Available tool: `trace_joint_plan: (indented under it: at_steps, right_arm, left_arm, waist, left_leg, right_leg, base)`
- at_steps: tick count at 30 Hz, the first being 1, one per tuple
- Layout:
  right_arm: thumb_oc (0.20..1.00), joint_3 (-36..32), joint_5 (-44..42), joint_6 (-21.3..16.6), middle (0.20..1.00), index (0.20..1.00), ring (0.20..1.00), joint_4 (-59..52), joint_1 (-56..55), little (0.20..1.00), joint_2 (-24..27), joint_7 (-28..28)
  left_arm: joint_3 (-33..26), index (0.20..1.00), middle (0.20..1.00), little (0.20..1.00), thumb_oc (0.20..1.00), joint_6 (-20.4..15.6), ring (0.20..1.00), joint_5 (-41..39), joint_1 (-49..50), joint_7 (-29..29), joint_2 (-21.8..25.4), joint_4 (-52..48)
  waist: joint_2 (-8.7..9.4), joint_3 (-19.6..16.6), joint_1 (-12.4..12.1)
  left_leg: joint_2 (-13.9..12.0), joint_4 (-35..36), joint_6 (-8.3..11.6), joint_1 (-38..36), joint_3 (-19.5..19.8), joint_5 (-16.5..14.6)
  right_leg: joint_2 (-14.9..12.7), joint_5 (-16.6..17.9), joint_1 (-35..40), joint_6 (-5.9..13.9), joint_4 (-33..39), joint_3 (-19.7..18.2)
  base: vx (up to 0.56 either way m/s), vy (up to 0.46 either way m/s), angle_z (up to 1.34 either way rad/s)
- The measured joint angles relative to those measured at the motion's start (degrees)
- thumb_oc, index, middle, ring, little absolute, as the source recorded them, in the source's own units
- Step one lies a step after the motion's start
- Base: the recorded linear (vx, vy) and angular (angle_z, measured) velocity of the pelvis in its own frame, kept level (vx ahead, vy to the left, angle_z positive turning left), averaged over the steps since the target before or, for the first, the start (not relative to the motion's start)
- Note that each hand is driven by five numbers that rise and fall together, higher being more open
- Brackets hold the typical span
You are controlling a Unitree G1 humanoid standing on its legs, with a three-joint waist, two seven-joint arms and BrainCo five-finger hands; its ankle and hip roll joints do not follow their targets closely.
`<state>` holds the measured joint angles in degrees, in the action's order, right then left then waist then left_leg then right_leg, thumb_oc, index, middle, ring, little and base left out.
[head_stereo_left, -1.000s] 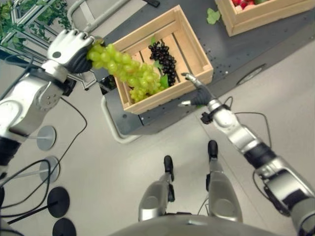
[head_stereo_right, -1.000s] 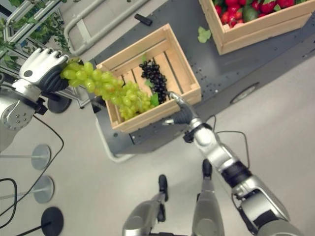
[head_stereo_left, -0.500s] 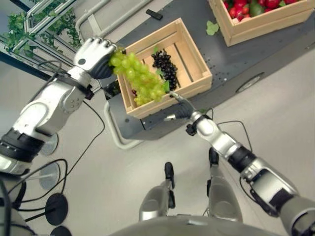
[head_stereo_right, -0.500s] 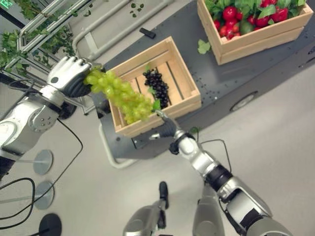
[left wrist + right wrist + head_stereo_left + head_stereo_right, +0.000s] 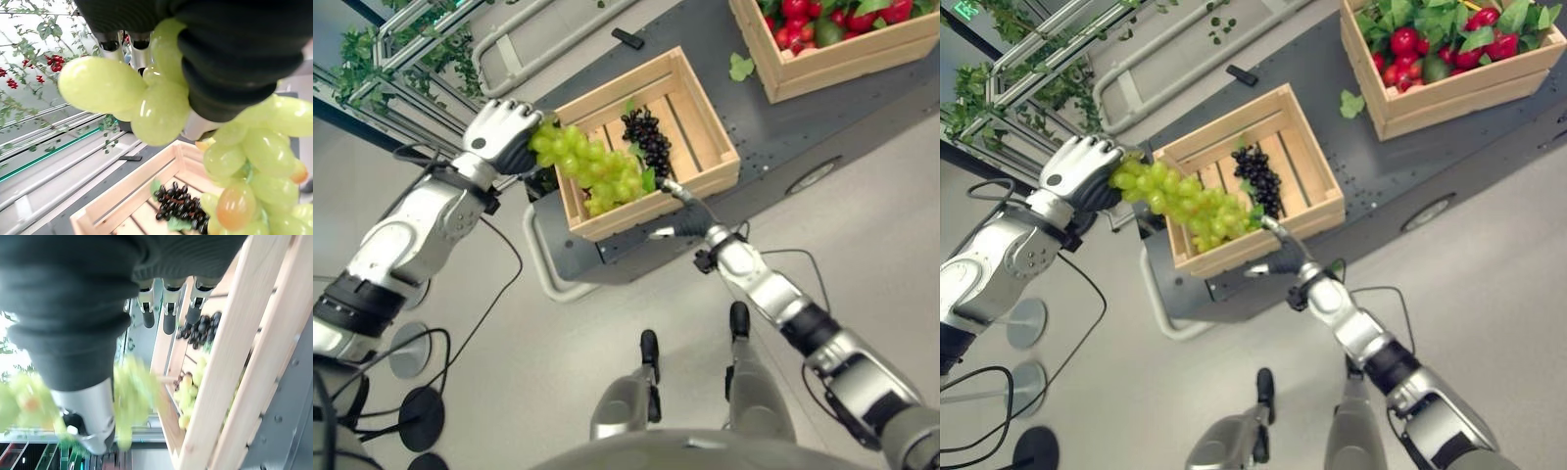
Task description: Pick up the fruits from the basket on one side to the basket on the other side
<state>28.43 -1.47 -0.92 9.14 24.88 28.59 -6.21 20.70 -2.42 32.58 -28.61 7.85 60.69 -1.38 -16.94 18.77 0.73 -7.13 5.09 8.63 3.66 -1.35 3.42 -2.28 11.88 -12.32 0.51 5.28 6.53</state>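
My left hand (image 5: 504, 132) is shut on the stem end of a bunch of green grapes (image 5: 592, 168), which hangs slanting over the left end of a light wooden crate (image 5: 710, 122). Inside that crate lies a bunch of black grapes (image 5: 646, 142), which the left wrist view shows too, black grapes (image 5: 178, 208) below the green grapes (image 5: 161, 107). My right hand (image 5: 690, 211) stands open just outside the crate's front wall, its fingers (image 5: 168, 308) straight and pointing at the crate wall (image 5: 234, 372). A second crate (image 5: 1449, 93) at the upper right holds red fruit and leaves.
Both crates rest on a dark wheeled cart (image 5: 783, 127) with a grey tube bumper (image 5: 543, 274). On the cart lie a loose green leaf (image 5: 741, 67) and a small black object (image 5: 628, 38). Metal racks with plants (image 5: 401, 59) stand at the upper left; round stand bases (image 5: 411, 348) sit on the floor.
The camera has shifted. My left hand still holds the green grapes at the near crate, over its left end. My right hand stays open by the crate's front wall.
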Motion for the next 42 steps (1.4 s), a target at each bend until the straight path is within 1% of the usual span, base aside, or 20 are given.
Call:
trace_joint_plan:
  at_steps: [2, 4, 9, 13, 16, 24, 27, 30, 38, 42]
  right_arm:
    - [1.000, -1.42, -0.21, -0.01, 1.000, 1.000, 1.000, -1.64, -0.92, 1.000, 0.88, 0.36]
    - [1.000, -3.25, -0.24, -0.02, 1.000, 1.000, 1.000, -3.75, -1.71, 1.000, 1.53, 0.79]
    - [1.000, -5.77, -0.27, -0.03, 1.000, 1.000, 1.000, -7.46, -3.81, 1.000, 1.61, 2.02]
    - [1.000, -6.26, -0.45, -0.02, 1.000, 1.000, 1.000, -9.01, -5.50, 1.000, 1.62, 2.70]
    - [1.000, -6.50, -0.39, 0.06, 1.000, 1.000, 1.000, -9.02, -5.60, 1.000, 1.60, 3.04]
    - [1.000, -5.25, 0.38, 1.43, 1.000, 1.000, 1.000, -8.23, -5.22, 1.000, 1.24, 4.67]
    - [1.000, -4.40, 2.11, 1.83, 1.000, 1.000, 1.000, -4.09, -4.49, 1.000, -0.54, 4.80]
    - [1.000, -2.82, 3.10, 2.30, 1.000, 1.000, 1.000, -3.66, -4.48, 1.000, -1.05, 4.82]
    - [1.000, -2.42, 1.86, 2.30, 1.000, 1.000, 1.000, -3.65, -4.20, 1.000, -3.03, 4.53]
    - [1.000, -0.31, 2.08, 2.38, 1.000, 1.000, 1.000, -3.38, -2.79, 1.000, -3.38, 4.58]
  left_arm:
    - [-0.08, 0.200, 0.200, 0.200, 0.200, 0.24, 0.200, 0.59, 1.03, -0.08, -0.15, 0.04]
    - [-1.80, 0.200, 0.200, 0.200, 0.200, 0.59, 0.200, 1.68, 3.04, -0.59, -1.27, 0.04]
    - [-5.04, 0.200, 0.200, 0.200, 0.200, 0.73, 0.200, 2.81, 6.62, -1.23, -2.01, -0.02]
    - [-6.31, 0.200, 0.200, 0.200, 0.200, 1.21, 0.200, 3.26, 8.26, -1.30, -2.49, 0.03]
    - [-6.30, 0.200, 0.200, 0.200, 0.200, 1.40, 0.200, 4.11, 8.42, -1.80, -3.66, 0.01]
    - [-6.28, 0.200, 0.200, 0.200, 0.200, 1.54, 0.200, 4.91, 8.41, -2.83, -4.80, -0.16]
    - [-6.27, 0.200, 0.200, 0.200, 0.200, 1.50, 0.200, 4.92, 8.41, -3.30, -5.30, -1.77]
    - [-6.25, 0.200, 0.200, 0.200, 0.200, 1.36, 0.200, 4.92, 8.39, -3.30, -5.66, -2.48]
    - [-6.08, 0.200, 0.200, 0.200, 0.200, 1.01, 0.200, 4.91, 8.32, -3.30, -6.74, -2.47]
    - [-6.00, 0.200, 0.200, 0.200, 0.200, 1.08, 0.200, 4.97, 7.81, -3.29, -6.92, -2.48]
  waist:
    - [0.30, -0.12, 0.08]
    - [0.84, -0.34, 0.08]
    - [1.91, -0.78, 0.23]
    - [2.25, -0.84, 0.05]
    - [2.92, -1.07, 0.05]
    - [3.43, -1.07, 0.07]
    - [4.04, -1.23, -0.04]
    - [4.04, -1.23, 0.01]
    - [4.04, -1.23, 0.09]
    - [4.02, -1.24, 0.10]
  left_leg:
    - [-0.04, 0.00, 0.01, -0.02, -0.02, -0.01]
    - [-0.07, 0.00, 0.03, -0.03, -0.05, -0.05]
    - [-0.07, 0.01, 0.00, -0.08, -0.11, -0.22]
    - [-0.07, 0.00, -0.01, -0.11, -0.08, -0.23]
    - [-0.08, 0.00, -0.01, -0.14, -0.08, -0.23]
    - [-0.18, 0.00, 0.00, -1.14, -0.08, -0.43]
    - [-0.18, 0.00, 0.01, -1.12, -0.03, -0.42]
    - [-0.16, 0.00, 0.00, -1.11, -0.02, -0.43]
    - [-0.17, -0.01, 0.01, -1.12, -0.05, -0.42]
    - [-0.17, -0.01, 0.01, -1.20, -0.10, -0.42]
  right_leg:
    - [0.05, -0.04, -0.01, 0.01, 0.00, -0.01]
    - [0.07, -0.10, -0.02, 0.02, 0.00, -0.03]
    - [0.07, -0.17, 0.00, 0.12, 0.01, -0.08]
    - [0.07, -0.23, 0.09, 0.19, 0.01, -0.09]
    - [0.07, -0.23, 0.12, 0.20, 0.01, -0.05]
    - [0.12, -0.46, 1.12, 0.29, 0.02, -0.05]
    - [0.11, -0.47, 1.13, 0.28, 0.02, -0.02]
    - [0.08, -0.50, 1.13, 0.28, 0.02, 0.01]
    - [0.11, -0.52, 1.11, 0.26, 0.02, 0.01]
    - [0.12, -0.51, 1.13, 0.25, 0.02, 0.00]
  base:
    - [0.00, 0.000, 0.00]
    - [0.00, 0.000, 0.00]
    - [0.00, 0.000, 0.00]
    - [0.00, 0.000, 0.00]
    - [0.00, 0.000, 0.00]
    - [0.00, 0.000, 0.00]
    - [0.00, 0.000, 0.00]
    - [0.00, 0.000, 0.00]
    - [0.00, 0.000, 0.00]
    - [0.00, 0.000, 0.00]
